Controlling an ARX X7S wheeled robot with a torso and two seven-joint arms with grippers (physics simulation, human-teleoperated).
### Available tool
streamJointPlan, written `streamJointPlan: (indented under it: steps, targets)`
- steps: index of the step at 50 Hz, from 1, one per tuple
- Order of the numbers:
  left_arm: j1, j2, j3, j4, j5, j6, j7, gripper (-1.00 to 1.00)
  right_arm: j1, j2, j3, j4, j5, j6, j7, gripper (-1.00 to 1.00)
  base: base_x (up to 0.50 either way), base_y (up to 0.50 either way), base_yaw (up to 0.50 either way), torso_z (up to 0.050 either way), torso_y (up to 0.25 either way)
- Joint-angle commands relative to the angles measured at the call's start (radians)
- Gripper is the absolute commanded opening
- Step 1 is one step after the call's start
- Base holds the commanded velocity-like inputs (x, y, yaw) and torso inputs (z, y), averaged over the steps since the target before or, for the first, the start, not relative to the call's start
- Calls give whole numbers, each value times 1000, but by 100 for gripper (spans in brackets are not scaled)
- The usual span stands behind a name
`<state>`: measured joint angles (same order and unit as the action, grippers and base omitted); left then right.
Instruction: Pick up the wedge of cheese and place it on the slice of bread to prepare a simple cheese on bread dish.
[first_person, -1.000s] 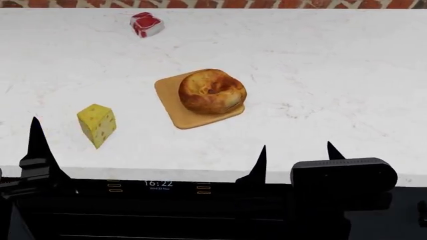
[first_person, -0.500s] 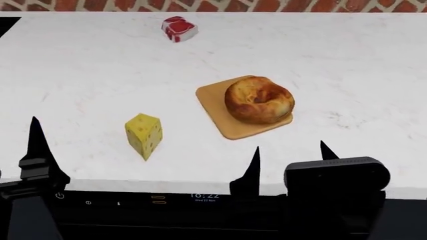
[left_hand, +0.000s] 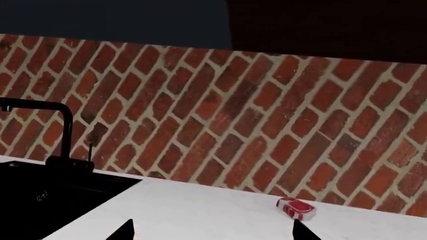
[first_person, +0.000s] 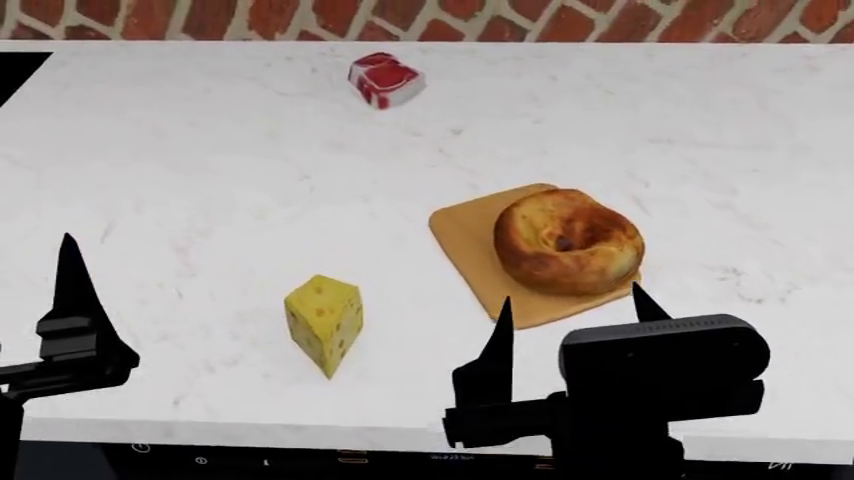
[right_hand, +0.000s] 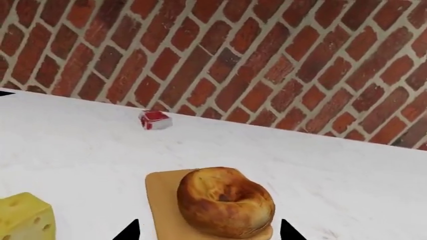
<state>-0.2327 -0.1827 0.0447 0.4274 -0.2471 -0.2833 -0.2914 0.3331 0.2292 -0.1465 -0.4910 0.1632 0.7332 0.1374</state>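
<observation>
You're rolling the whole rig sideways and a bit closer here. Compared with a second ago, everything on the worktop is sliding toward the right of the head view, so the wedge of cheese is now sitting lower centre, roughly between your two hands instead of off at the left. The slice of bread on its tan board is now at centre right, just above your right hand. The meat chunk is still parked way up top near the brick wall.

That's lining you up for the grab, but nothing is being touched yet. The right hand is spread wide and holding nothing. The left hand looks wide too, judging by the two tips in its wrist view, and it's pointing at the wall, not the cheese.
</observation>
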Motion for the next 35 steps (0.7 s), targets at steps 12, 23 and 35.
streamJointPlan:
  steps: [12,23,35]
  targets:
    - [-1,-12,11,-5,-10,7,-11,100,-4,8,-3,-6,14,-3,8,100,191,145,0,0,0]
    - [-1,-18,14,-2,-15,8,-19,100,-1,5,-1,0,20,11,21,100,174,76,0,0,0]
    - [0,-23,20,0,-16,10,-29,100,-1,13,-9,1,9,30,42,100,2,0,265,0,0]
